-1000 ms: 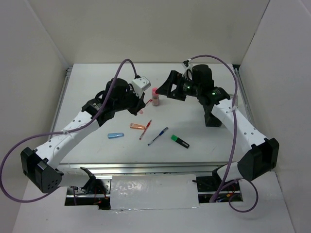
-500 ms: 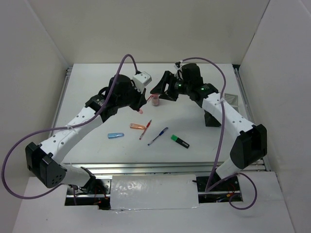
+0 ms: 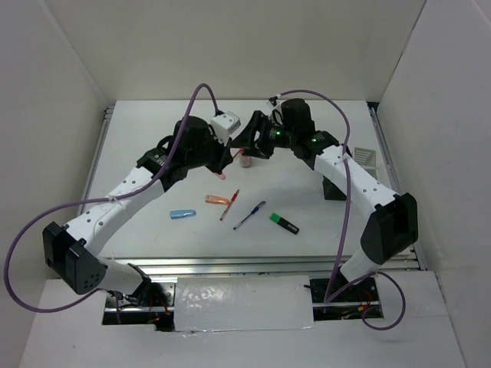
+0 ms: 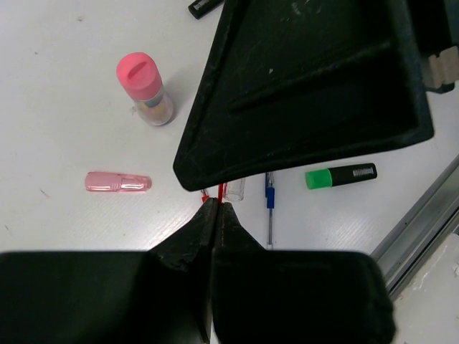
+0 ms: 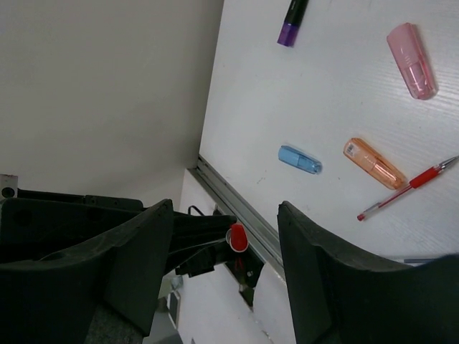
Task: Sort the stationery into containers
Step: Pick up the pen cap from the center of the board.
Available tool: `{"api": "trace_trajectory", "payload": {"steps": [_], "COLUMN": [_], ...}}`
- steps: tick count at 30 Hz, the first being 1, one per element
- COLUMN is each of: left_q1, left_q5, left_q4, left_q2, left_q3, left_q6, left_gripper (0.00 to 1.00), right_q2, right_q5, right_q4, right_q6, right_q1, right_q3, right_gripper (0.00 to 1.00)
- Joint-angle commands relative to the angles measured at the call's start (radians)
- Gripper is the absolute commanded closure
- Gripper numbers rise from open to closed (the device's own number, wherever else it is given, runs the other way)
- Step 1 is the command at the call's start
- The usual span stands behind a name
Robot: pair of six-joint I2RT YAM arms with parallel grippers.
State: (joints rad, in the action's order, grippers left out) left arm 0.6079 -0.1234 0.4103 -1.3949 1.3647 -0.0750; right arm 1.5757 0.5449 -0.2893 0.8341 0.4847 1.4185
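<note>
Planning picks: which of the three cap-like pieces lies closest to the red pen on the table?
The orange cap, right beside the red pen on the table; the blue cap and pink cap lie farther off.

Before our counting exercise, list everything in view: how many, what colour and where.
red pen: 2, red, one at table centre, one held in the left end effector
blue pen: 1, blue, right of the red pen on the table
green highlighter: 1, green and black, right of the blue pen
orange cap piece: 1, orange, left of the red pen on the table
blue cap piece: 1, blue, furthest left
pink cap piece: 1, pink, behind the orange one
pink-capped cylinder: 1, standing below both end effectors
purple highlighter: 1, purple and black, right wrist view only
tray: 1, white-grey, far right
left end effector: 1, black, shut
right end effector: 1, black, open
</note>
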Motion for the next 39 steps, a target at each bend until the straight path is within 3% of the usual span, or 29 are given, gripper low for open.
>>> {"api": "trace_trajectory", "payload": {"steps": [1, 8, 29, 36, 37, 39], "left_q1": [0.006, 0.004, 0.004, 0.006, 0.004, 0.001], "left_q5": [0.016, 0.005, -0.009, -0.035, -0.054, -0.087], "left_q4": [-0.045, -0.054, -0.054, -0.059, -0.056, -0.047], "left_q2": [-0.004, 0.000, -0.015, -0.023, -0.019, -0.012], "left_q3": [0.051, 0.045, 0.059, 0.060, 0.060, 0.057], "left_q6": [-0.029, -0.046, -0.086, -0.085, -0.074, -0.059], "left_gripper": [1.00, 1.00, 1.00, 0.99, 0.79, 0.59], "right_q2": [0.023, 0.036, 0.049, 0.049, 0.049, 0.041], "right_q5": [0.007, -0.005, -0.051, -0.077, -0.082, -0.086], "right_q4": [0.050, 0.045, 0.024, 0.015, 0.012, 0.013], "right_q6": [0.017, 0.028, 0.040, 0.036, 0.034, 0.017], "right_q1": [0.017, 0.018, 0.020, 0.018, 0.018, 0.017], "right_q3": [0.062, 0.076, 0.079, 0.088, 0.088, 0.092], "right_gripper": [0.37, 0.52, 0.73, 1.00, 1.00, 1.00]}}
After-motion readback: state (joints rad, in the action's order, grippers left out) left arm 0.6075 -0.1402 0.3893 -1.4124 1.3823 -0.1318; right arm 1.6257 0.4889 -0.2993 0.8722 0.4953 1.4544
